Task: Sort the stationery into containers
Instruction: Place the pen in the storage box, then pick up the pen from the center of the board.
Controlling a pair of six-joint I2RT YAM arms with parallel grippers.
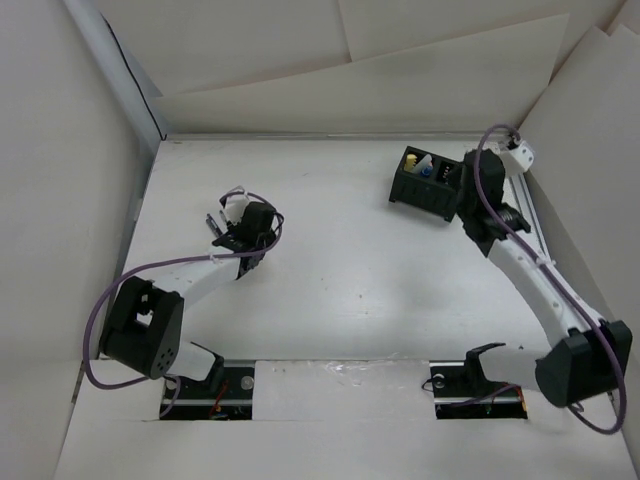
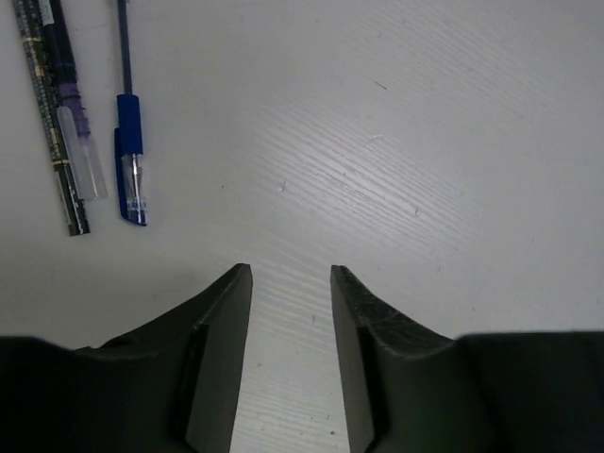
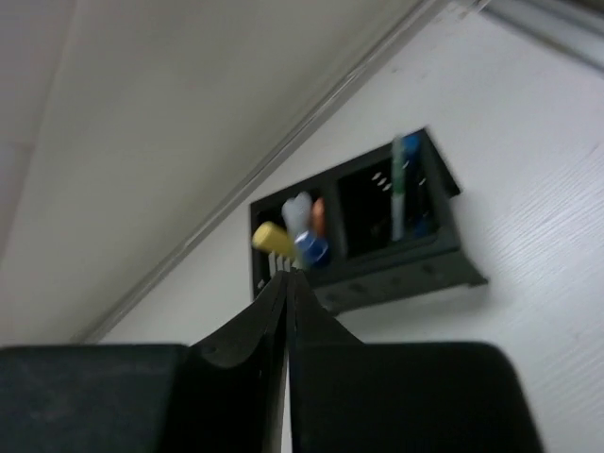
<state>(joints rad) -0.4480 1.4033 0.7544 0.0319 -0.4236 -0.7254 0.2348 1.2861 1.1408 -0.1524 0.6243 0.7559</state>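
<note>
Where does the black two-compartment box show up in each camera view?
Top external: the black box sits in the upper right of the picture.
Left wrist: not in it.
Right wrist: the box is centre right, just beyond the right gripper.
Shared landmark: the yellow cap sticking out of one compartment.

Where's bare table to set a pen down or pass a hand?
Free: wide middle of the table between left gripper and container; also the patch ahead of that gripper, beside the pens. Crowded: far right corner, where the right gripper sits by the container.
</note>
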